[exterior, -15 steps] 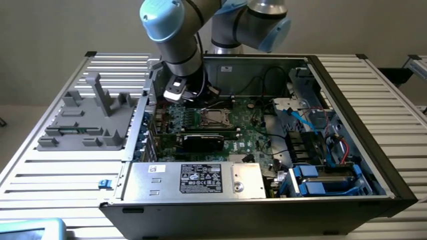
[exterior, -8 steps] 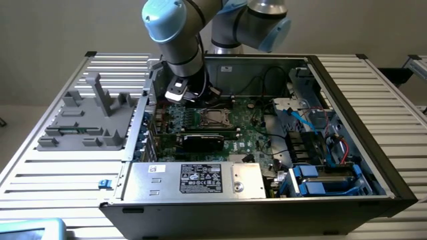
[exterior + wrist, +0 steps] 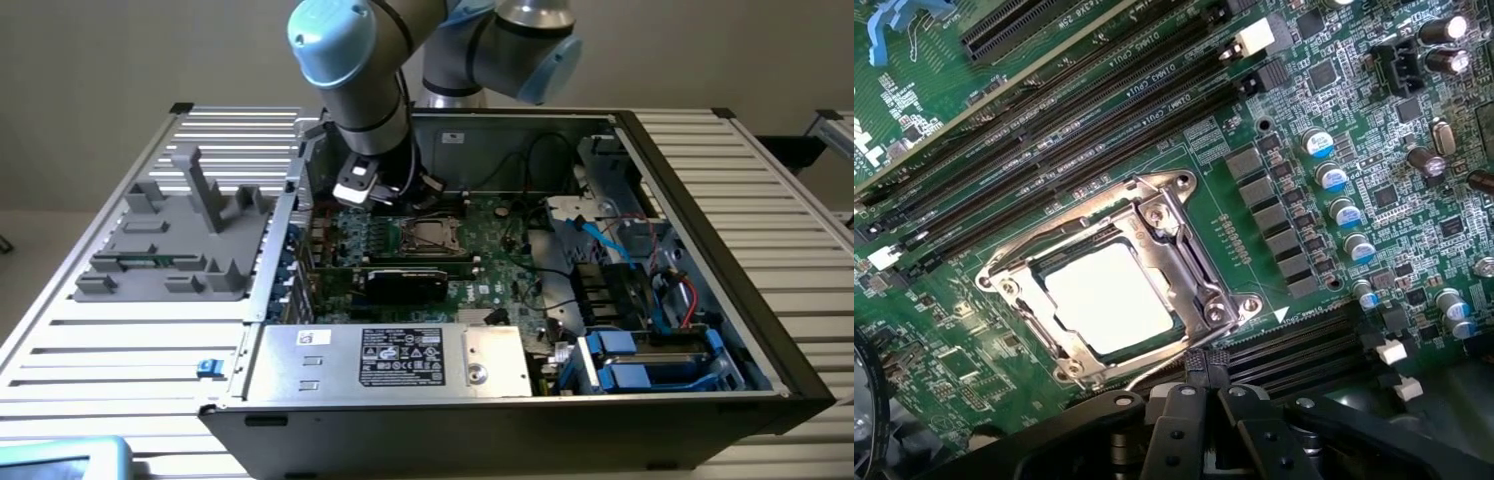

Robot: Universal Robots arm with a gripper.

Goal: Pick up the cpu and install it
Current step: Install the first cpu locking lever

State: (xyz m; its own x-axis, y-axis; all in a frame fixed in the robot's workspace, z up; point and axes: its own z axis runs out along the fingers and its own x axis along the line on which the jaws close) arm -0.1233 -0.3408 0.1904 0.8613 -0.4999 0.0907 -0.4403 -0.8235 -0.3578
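From my remote station, I hold the arm over the open computer case (image 3: 747, 300), its gripper (image 3: 1204, 385) hanging low above the motherboard (image 3: 1334, 120) with the jaws drawn together and nothing between them. The cpu (image 3: 1109, 298) lies flat inside the socket frame (image 3: 1189, 260), its bright metal top facing up, seated squarely within the frame's opening, which I judge puts it in its installed place. In the exterior view, the socket (image 3: 430, 236) sits at about 12 o'clock from the black graphics card (image 3: 407, 282), near the board's middle. The gripper hangs just beside the socket, apart from the chip, its closed tips pointing toward the frame's near edge.
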